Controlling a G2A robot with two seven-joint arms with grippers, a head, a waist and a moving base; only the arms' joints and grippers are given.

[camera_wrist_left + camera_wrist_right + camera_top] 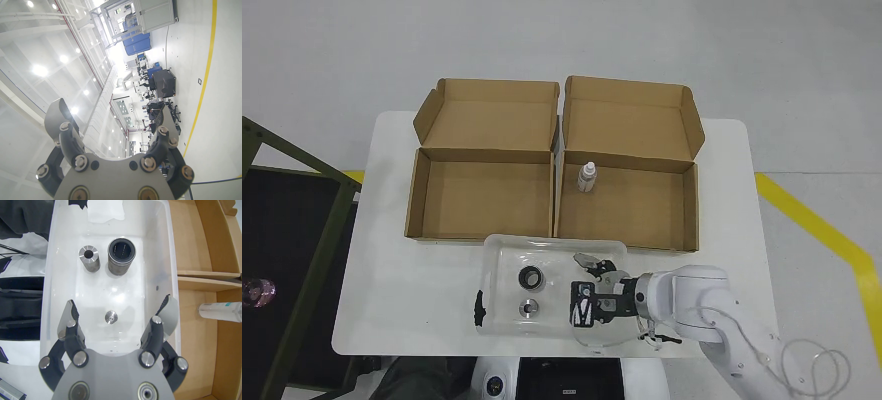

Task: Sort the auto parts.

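While the right claw [119,303] hangs over the clear tray [170,256], its fingers [72,311] are spread wide with nothing pinched. In the right wrist view a small steel stud [111,317] stands on the tray floor in the gap between the fingers, touched by neither.

Tray contents, farther from the claw: a black-rimmed bearing sleeve [121,256] and a smaller steel bushing with a centre bore [89,258]. Both are upright, just beside each other and apart. From the top view the sleeve [531,277] is toward the boxes and the bushing [529,308] toward the worktop's near edge, both in the tray's left half; the right claw [587,288] is over the right half.

The tray [504,240] sits at the near side of the white worktop [722,200]. Behind it are two open cardboard boxes, side by side and touching: the left box [482,200] and the right box [627,205]. A white bottle [586,178] is in the right box, near the wall shared with the left one.

The left claw [111,108] is spread and holds nothing, pointing up at the hall ceiling.
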